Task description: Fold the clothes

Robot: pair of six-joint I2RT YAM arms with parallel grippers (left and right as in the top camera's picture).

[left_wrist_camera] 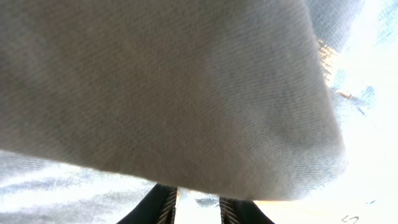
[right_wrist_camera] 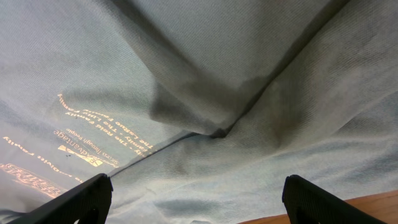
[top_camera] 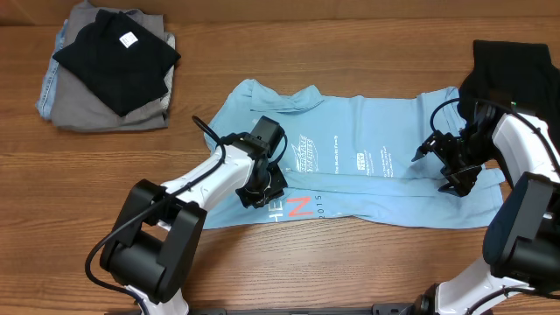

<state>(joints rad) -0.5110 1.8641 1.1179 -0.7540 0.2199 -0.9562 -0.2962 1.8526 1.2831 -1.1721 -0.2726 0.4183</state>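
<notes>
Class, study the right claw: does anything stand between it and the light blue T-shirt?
Nothing visible does. The open right claw is directly over the T-shirt cloth near its right end. The folded pile lies far away at top left; the dark garment sits off to the side, not between.

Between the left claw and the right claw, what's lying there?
Overhead view: only the light blue T-shirt, small white print facing up, spans from left claw to right claw; nothing else.
</notes>
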